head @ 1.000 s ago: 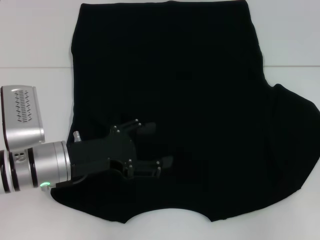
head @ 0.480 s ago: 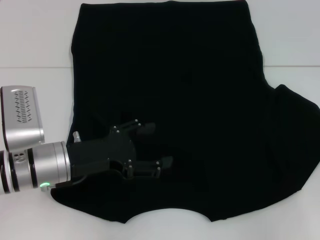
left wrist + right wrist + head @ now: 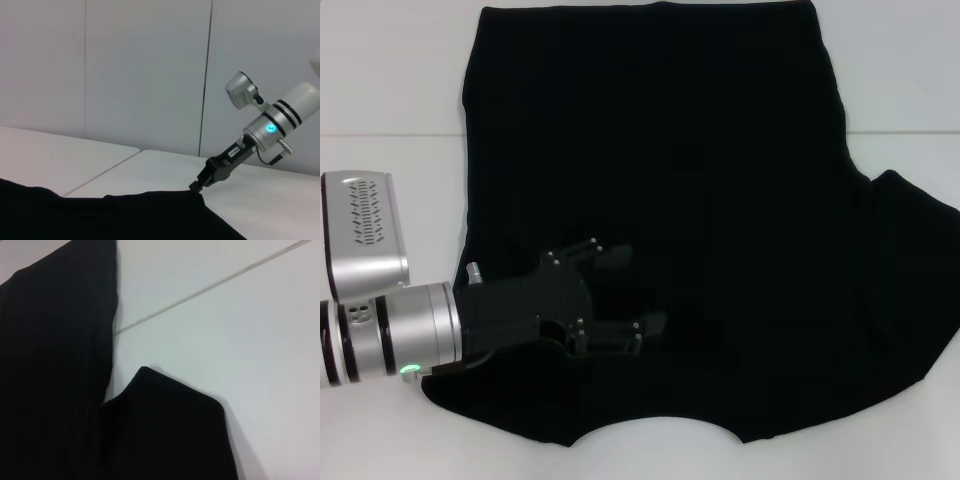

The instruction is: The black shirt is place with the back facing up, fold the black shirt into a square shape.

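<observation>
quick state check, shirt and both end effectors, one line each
black shirt: spread flat on the white table, left side folded in, right sleeve out.
left end effector: open, held well above the shirt's folded left side.
right end effector: at the shirt's right sleeve edge.

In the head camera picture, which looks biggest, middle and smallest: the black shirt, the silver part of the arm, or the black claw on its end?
1. The black shirt, by far.
2. The silver arm section, partly cut off by the picture's edge.
3. The left gripper, though black on black blurs its outline.

plain black shirt (image 3: 700,180); white table (image 3: 390,80); black left gripper (image 3: 635,290), silver wrist.
</observation>
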